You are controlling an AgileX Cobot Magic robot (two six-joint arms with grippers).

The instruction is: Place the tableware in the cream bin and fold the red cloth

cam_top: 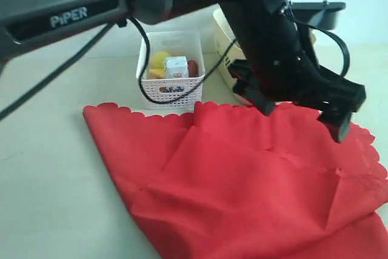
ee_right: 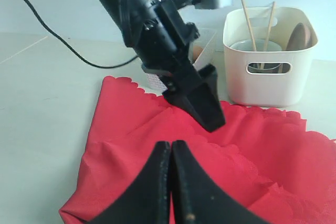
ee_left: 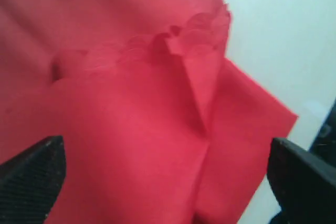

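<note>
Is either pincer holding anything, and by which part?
Nothing is held: left pincer open above the red cloth, right pincer shut and empty.

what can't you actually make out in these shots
Exterior view: the left arm hides most of the cream bin, so its contents are unseen.
Exterior view: the red cloth runs off the bottom and right edges.
Right wrist view: that arm covers most of the white basket; in the bin only chopsticks, a plate and a bowl rim show.
Left wrist view: the cloth is blurred, its layers unclear.
</note>
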